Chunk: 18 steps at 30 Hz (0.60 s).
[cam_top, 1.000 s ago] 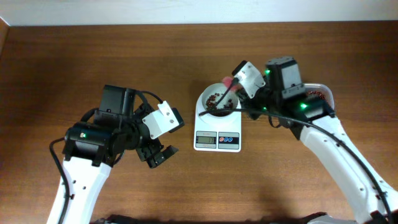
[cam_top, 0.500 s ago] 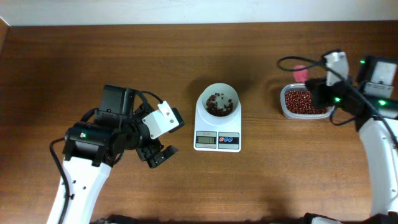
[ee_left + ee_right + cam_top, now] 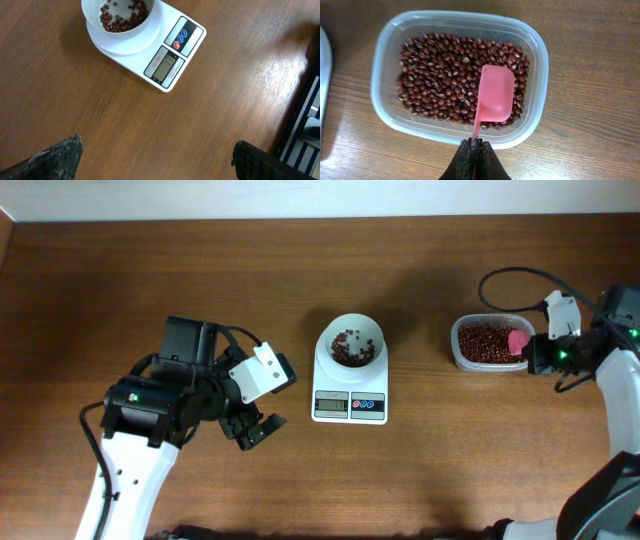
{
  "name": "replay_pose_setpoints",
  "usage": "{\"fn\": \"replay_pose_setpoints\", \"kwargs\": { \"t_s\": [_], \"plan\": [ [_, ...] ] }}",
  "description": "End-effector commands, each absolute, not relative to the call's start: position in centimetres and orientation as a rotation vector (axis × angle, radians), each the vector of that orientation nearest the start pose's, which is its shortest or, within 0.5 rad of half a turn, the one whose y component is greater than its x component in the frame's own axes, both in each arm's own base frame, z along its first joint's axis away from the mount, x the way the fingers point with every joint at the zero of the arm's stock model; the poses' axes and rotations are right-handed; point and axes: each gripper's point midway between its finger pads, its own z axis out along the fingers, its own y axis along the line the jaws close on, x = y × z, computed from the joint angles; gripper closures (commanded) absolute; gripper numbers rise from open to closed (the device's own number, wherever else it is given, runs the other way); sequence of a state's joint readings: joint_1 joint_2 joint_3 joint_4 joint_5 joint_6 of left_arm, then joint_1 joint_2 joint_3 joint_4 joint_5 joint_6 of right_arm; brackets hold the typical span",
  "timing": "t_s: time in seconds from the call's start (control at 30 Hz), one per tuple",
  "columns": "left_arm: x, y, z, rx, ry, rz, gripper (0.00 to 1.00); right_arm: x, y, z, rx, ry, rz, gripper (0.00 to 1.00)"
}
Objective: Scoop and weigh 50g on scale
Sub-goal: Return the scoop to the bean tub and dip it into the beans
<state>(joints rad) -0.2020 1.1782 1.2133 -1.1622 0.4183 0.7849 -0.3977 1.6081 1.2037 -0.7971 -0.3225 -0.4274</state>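
A clear plastic tub [image 3: 540, 65] sits on the brown wooden table [image 3: 300, 270], far right. A pink scoop [image 3: 496, 93] is poised over its inside, hollow side up, empty.

clear plastic tub [image 3: 537, 75], glossy wood table [image 3: 210, 100].

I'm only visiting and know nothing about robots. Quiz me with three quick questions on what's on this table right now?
1. True or false: the white bowl on the scale is empty.
2. What does the right gripper hold? A: a pink scoop. B: a metal fork. C: nothing.
3. Fill in: the ____ gripper stands open with nothing between its fingers.
Key: 1 false, it holds some beans. 2 A. 3 left gripper.
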Motion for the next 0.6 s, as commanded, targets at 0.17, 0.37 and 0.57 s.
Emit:
{"fn": "replay_pose_setpoints", "kwargs": {
  "t_s": [0.17,0.37,0.57],
  "plan": [
    [24.2,-12.0,21.7,1.317,2.220,-0.364,0.01,35.0,-9.7,8.0,-0.102,2.792,0.213,0.96],
    [24.2,-12.0,21.7,1.317,2.220,-0.364,0.01,35.2,-7.2,8.7,-0.107,2.735,0.413,0.96],
    [24.2,-12.0,21.7,1.317,2.220,-0.364,0.01,35.4,-5.3,9.5,-0.087,2.680,0.575,0.96]
  ]
}}
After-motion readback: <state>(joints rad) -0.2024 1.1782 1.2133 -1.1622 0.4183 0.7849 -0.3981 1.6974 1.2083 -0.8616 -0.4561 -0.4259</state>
